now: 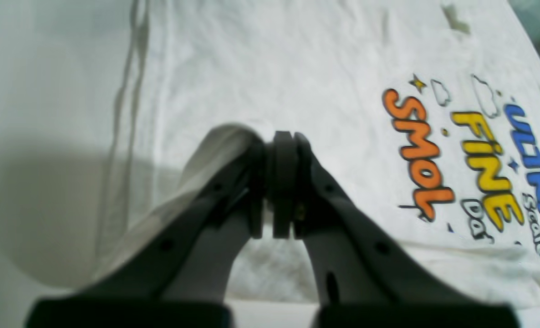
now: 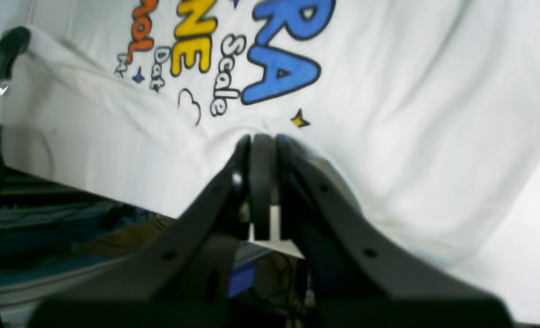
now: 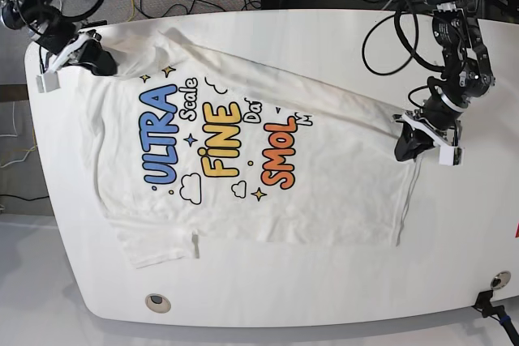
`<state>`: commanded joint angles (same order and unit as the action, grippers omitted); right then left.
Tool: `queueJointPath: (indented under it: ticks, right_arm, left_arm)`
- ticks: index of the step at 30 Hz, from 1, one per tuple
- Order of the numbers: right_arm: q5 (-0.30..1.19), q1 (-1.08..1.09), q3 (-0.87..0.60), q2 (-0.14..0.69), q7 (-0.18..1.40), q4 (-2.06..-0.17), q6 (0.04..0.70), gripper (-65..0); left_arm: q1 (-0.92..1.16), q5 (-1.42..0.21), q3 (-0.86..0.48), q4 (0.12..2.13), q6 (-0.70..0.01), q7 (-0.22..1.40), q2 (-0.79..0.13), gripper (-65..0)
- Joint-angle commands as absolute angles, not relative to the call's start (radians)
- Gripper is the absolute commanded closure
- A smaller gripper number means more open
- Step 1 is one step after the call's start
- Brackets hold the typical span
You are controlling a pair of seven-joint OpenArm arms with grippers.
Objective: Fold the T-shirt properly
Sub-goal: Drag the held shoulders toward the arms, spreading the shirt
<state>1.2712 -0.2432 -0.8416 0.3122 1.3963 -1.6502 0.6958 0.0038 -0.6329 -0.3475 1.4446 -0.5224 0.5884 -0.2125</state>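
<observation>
Base view: T-shirt (image 3: 324, 176) print reads "ULTRA FINE SMOL".

The T-shirt (image 3: 324, 176) print's small lettering is readable in both wrist views and runs under the fold.

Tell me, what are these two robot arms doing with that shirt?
They are working on folding a white T-shirt that lies print side up on a white table. Each arm has pinched one edge of the cloth: the left gripper is shut on the shirt's edge at one end, and the right gripper is shut on the far edge at the other end. The fabric between them is lifted into a ridge, so a fold seems to be under way, but nothing is neatly folded yet.
</observation>
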Motion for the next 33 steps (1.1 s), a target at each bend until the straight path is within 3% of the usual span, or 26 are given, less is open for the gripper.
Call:
queueJointPath:
  ticks: [9, 25, 33]
  right_arm:
    - [1.175, -0.073, -0.835, 0.317, 1.396, -1.523, 0.694, 0.0]
    - [0.940, 0.105, -0.794, 0.278, 1.377, -1.517, 0.694, 0.0]
    - [0.940, 0.171, -0.792, 0.286, 1.351, -1.316, 0.694, 0.0]
  left_arm:
    - [-0.050, -0.633, -0.348, 1.362, -0.526, 0.584, -0.213, 0.0]
    - [-0.160, -0.630, -0.351, 1.165, -0.522, 0.529, -0.220, 0.0]
    - [-0.166, -0.630, -0.346, 1.130, -0.524, 0.481, -0.231, 0.0]
